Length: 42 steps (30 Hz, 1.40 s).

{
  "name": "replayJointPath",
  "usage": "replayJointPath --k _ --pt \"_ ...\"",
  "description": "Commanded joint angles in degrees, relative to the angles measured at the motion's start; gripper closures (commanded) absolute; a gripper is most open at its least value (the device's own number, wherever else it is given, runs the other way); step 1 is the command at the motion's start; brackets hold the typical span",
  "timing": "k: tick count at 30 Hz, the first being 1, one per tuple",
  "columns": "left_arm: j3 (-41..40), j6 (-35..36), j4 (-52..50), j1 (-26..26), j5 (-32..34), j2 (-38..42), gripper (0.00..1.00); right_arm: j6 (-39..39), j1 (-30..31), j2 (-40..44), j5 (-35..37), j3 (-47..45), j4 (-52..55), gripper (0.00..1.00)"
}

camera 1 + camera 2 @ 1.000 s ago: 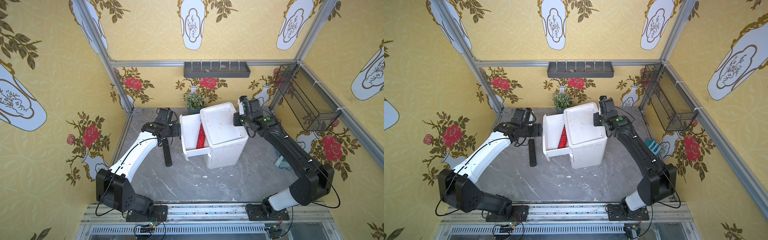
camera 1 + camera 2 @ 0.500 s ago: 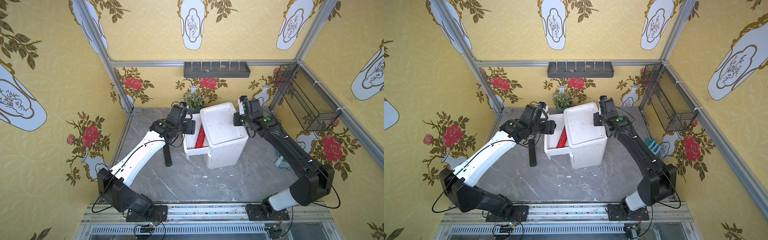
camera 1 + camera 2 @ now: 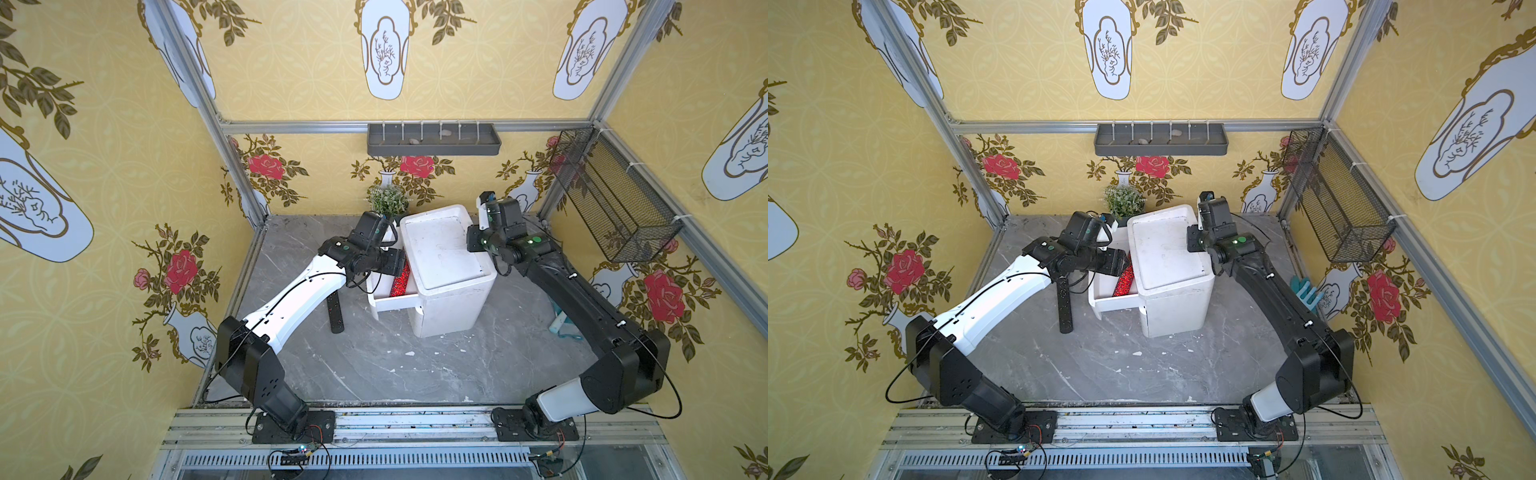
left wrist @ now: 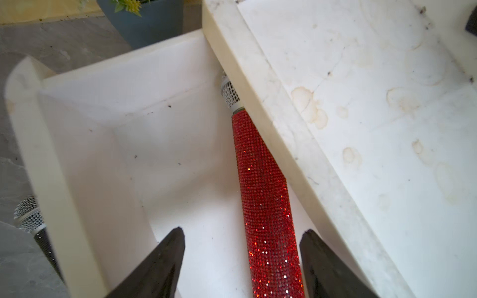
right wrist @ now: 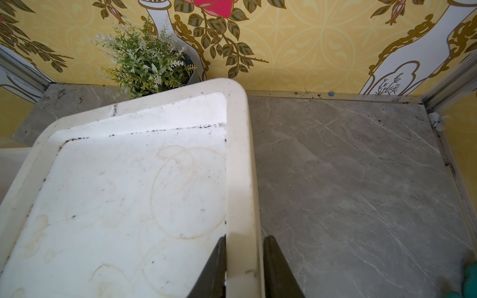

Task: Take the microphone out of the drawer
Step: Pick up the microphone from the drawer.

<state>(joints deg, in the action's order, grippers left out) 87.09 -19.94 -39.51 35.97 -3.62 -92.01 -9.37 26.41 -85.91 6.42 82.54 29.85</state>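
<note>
A red glittery microphone (image 3: 401,279) (image 3: 1124,280) (image 4: 265,193) lies in the pulled-out white drawer (image 3: 390,302) (image 3: 1113,302) (image 4: 51,167), against the cabinet side, its silver mesh head tucked under the cabinet's edge. My left gripper (image 3: 395,266) (image 3: 1117,264) (image 4: 243,230) is over the drawer, open, its fingers either side of the microphone's handle with a wide gap on one side. My right gripper (image 3: 473,243) (image 3: 1194,241) (image 5: 245,238) is shut on the raised rim of the white cabinet (image 3: 440,249) (image 5: 129,193).
A black microphone (image 3: 336,309) (image 3: 1065,303) (image 4: 33,219) lies on the grey table just outside the drawer. A potted plant (image 3: 388,201) (image 5: 147,64) stands behind the cabinet. A wire basket (image 3: 615,199) hangs on the right wall and a teal object (image 3: 1306,291) lies below it.
My left arm has swung from the table by the black microphone to over the drawer, and its jaws have narrowed a little. The right arm has not moved.
</note>
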Motion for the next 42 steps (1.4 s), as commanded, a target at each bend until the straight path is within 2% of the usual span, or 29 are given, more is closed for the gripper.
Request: replayJointPath --k 1,10,17,26,42 --pt "0.1 1.3 0.1 0.1 -2.6 -0.9 0.27 -0.5 0.0 -0.3 -0.5 -0.8 4.1 0.73" --pt "1.0 1.8 -1.8 1.3 -2.3 -4.3 0.30 -0.5 0.0 0.1 -0.5 -1.2 4.0 0.73" --pt "1.4 1.1 -2.5 3.6 4.1 -6.8 0.29 -0.7 0.0 0.4 -0.5 -1.5 4.0 0.73" --pt "2.7 -1.4 -2.6 5.7 7.1 -9.0 0.30 -0.7 0.0 0.5 -0.6 -1.8 3.9 0.73" --pt "7.6 -5.3 -7.5 7.4 8.3 -12.6 0.38 -0.4 0.0 0.7 -0.7 -1.5 3.7 0.73"
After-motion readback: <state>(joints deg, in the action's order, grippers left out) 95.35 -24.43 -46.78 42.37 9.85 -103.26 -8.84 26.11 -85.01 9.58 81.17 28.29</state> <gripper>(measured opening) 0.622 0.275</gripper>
